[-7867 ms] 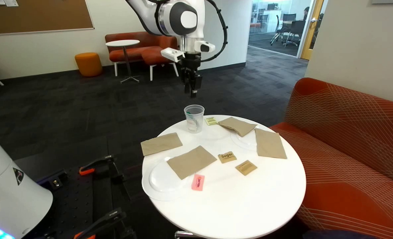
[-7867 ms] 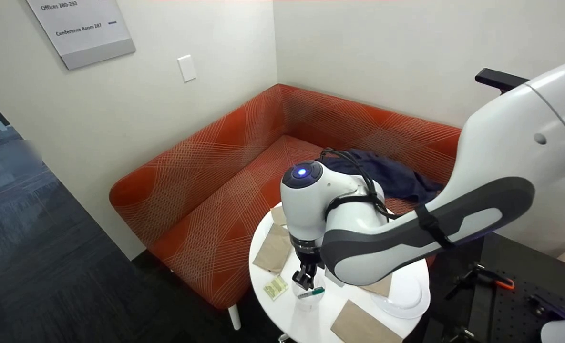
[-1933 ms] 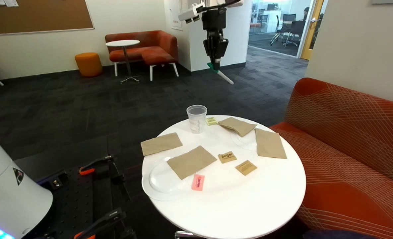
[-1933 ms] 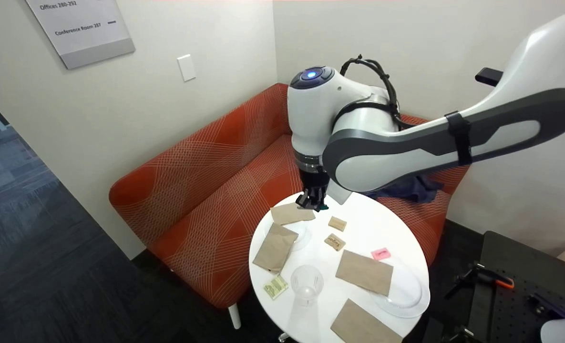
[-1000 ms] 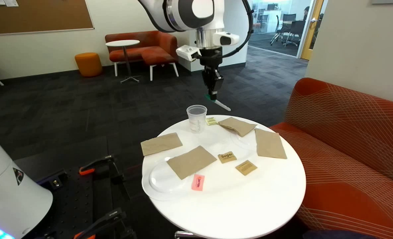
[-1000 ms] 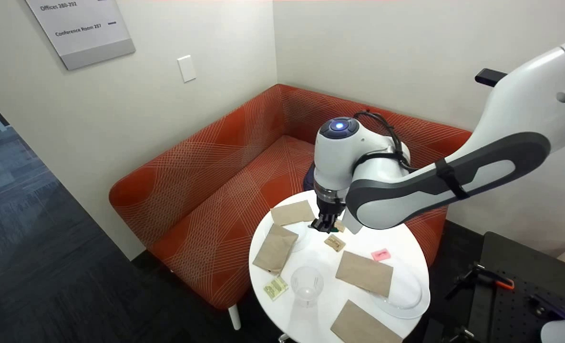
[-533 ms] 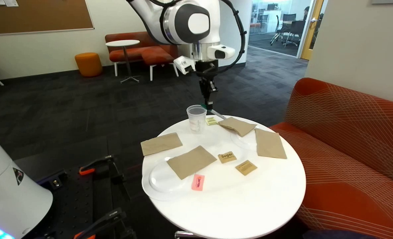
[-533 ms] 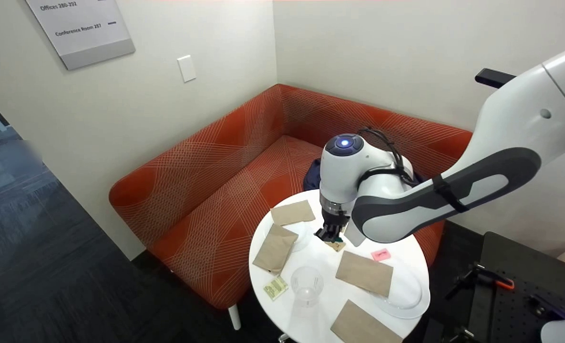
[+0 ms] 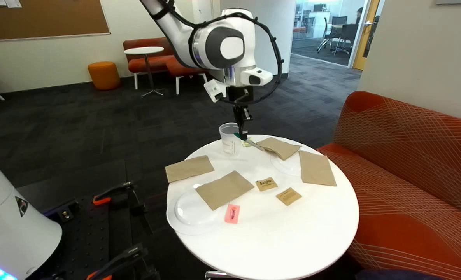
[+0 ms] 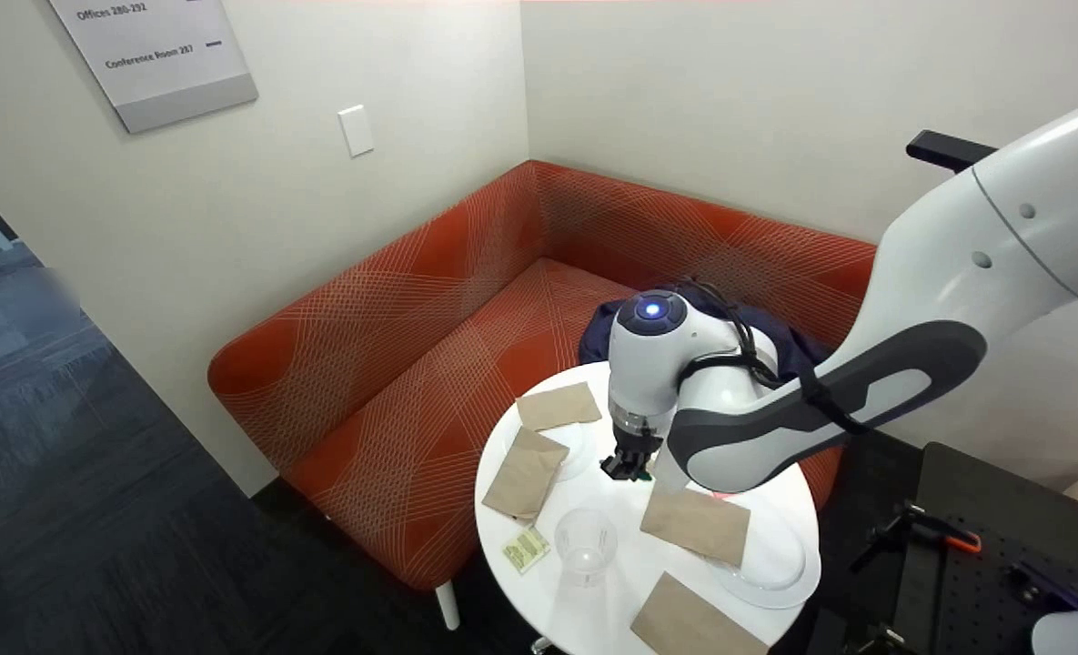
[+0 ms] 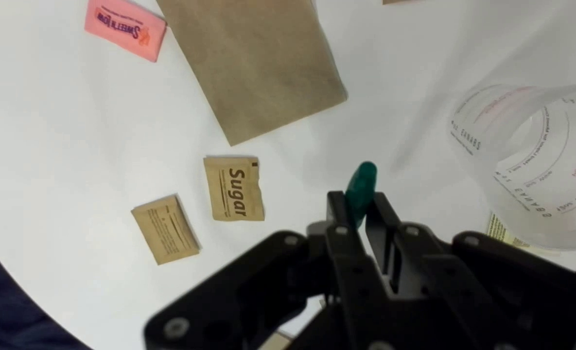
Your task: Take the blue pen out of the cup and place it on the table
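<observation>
My gripper (image 11: pixel 359 206) is shut on the blue pen (image 11: pixel 364 176), whose teal-green end sticks out past the fingertips in the wrist view. In an exterior view the pen's pale barrel (image 9: pixel 255 145) slants down to the right, well above the table (image 9: pixel 308 229). The clear cup (image 9: pixel 228 144) stands upright just beside my gripper, with no pen in it; in the wrist view the cup (image 11: pixel 484 160) is to the right of the fingers. The arm hides part of the table in an exterior view.
Flat brown pieces (image 9: pixel 225 189) lie around the table, with a Sugar packet (image 11: pixel 234 188), another tan packet (image 11: pixel 166 231) and a pink packet (image 9: pixel 232 214). A clear plate (image 9: pixel 193 210) sits under one brown piece. A yellow-green packet (image 10: pixel 526 549) lies by the cup; a red couch (image 10: pixel 429 382) borders the table.
Several seconds ago the pen was in the cup. Since then my gripper has lifted it out, and over the last second it has come down with it towards the table.
</observation>
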